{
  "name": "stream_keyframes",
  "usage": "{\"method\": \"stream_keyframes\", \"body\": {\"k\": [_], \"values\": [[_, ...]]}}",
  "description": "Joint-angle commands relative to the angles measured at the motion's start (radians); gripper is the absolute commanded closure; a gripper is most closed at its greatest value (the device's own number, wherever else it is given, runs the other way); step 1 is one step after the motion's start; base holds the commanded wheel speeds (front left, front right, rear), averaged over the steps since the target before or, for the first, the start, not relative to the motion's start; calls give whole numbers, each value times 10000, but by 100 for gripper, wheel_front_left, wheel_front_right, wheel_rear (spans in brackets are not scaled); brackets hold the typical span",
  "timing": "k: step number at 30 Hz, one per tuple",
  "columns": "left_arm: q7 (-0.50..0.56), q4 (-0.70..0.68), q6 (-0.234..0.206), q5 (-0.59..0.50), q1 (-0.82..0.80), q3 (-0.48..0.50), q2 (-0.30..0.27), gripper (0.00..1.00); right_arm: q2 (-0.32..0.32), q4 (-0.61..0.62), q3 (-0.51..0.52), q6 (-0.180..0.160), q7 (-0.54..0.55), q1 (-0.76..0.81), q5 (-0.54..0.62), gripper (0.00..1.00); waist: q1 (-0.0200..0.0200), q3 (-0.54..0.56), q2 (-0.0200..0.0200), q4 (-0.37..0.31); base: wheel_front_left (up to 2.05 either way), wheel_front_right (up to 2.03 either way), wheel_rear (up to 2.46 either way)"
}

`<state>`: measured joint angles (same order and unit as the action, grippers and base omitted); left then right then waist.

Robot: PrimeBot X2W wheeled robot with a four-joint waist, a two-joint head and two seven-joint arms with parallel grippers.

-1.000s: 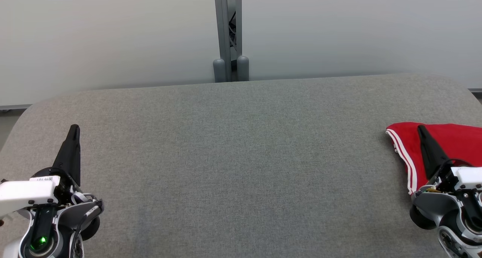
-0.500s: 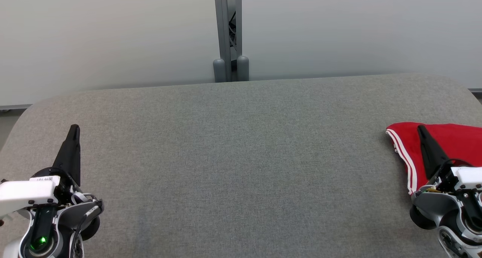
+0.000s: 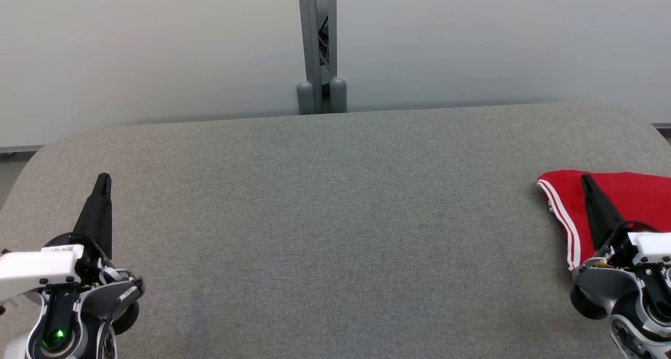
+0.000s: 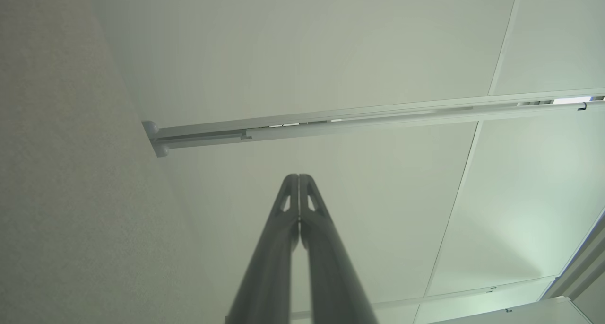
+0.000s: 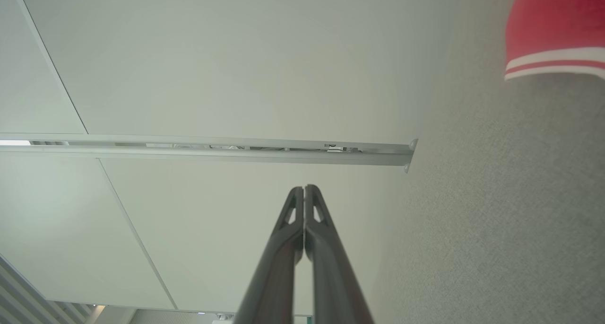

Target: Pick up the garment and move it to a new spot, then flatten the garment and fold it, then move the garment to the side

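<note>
The garment (image 3: 637, 197) is a red cloth with white-and-red striped trim, lying folded at the grey table's far right edge and cut off by the picture's border; no numerals show. Its striped hem also appears in the right wrist view, garment (image 5: 555, 28). My right gripper (image 3: 585, 178) is shut and empty; in the head view its fingers overlap the cloth. The right wrist view shows the right gripper (image 5: 304, 189) pointing at the wall, apart from the cloth. At the table's left my left gripper (image 3: 104, 178) is shut with nothing in it, and in its own view the left gripper (image 4: 298, 177) has its fingers pressed together.
The grey fabric-covered table (image 3: 335, 217) has rounded far corners and spreads wide between the two arms. A grey metal post (image 3: 316, 44) with two rounded caps stands against the pale wall behind the far edge.
</note>
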<state>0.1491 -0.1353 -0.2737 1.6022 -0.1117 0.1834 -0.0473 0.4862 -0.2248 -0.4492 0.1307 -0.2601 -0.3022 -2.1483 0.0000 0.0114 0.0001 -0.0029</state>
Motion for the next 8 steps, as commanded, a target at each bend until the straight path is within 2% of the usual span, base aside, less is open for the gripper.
{"method": "stream_keyframes", "body": {"k": [1, 8], "values": [[7, -37, 12, -15, -162, 47, -23, 100, 63, -21, 20, 0, -36, -65, -18, 100, 0, 0, -1, 0, 0, 0, 0], [6, -37, 12, -15, -162, 47, -23, 100, 63, -21, 19, 0, -36, -65, -18, 100, 0, 0, -1, 0, 0, 0, 0]]}}
